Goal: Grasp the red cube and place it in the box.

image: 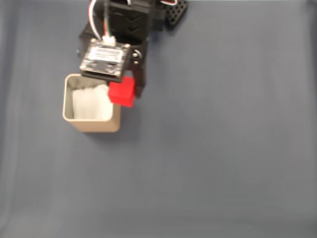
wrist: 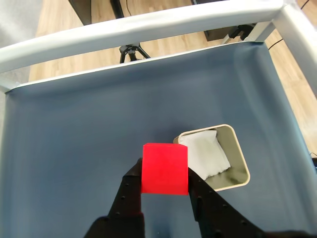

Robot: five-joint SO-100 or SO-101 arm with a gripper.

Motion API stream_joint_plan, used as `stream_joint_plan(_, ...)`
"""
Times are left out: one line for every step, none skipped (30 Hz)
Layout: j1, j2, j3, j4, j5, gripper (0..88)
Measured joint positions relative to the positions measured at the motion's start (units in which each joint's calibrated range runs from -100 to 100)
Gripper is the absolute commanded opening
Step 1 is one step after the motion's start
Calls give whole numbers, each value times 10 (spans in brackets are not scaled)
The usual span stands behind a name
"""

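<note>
Grasp done: fingers [wrist: 132,184] clamped on the red cube [wrist: 165,168], lifted off the counter [image: 223,148] and held at the box [image: 115,124] rim nearest the arm, not yet centred over the white lining; remaining: shift over opening, release.

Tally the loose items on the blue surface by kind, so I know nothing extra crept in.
Red cube: 1, held in the gripper beside the box
Box: 1, tan with white lining
Total: 2
</note>
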Motion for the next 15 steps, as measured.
stream_joint_plan(6, 4, -6, 0, 1, 2)
stream_joint_plan(12, 9, -11, -2, 2, 2)
stream_joint_plan(17, 11, -14, -5, 2, 2)
stream_joint_plan(22, 14, -15, -8, 2, 2)
stream_joint_plan(26, 19, -17, -10, 3, 2)
stream_joint_plan(31, 24, -17, -12, 3, 2)
stream_joint_plan(35, 29, -17, -15, 3, 2)
stream_joint_plan(37, 34, -17, -18, 3, 2)
stream_joint_plan(40, 38, -17, -22, 3, 2)
stream_joint_plan(43, 44, -17, -26, 3, 2)
stream_joint_plan(49, 51, -17, -36, 3, 2)
stream_joint_plan(48, 52, -17, -37, 3, 2)
stream_joint_plan(55, 61, -17, -45, 3, 2)
stream_joint_plan(61, 74, -17, -54, 3, 2)
stream_joint_plan(63, 84, -17, -58, 3, 2)
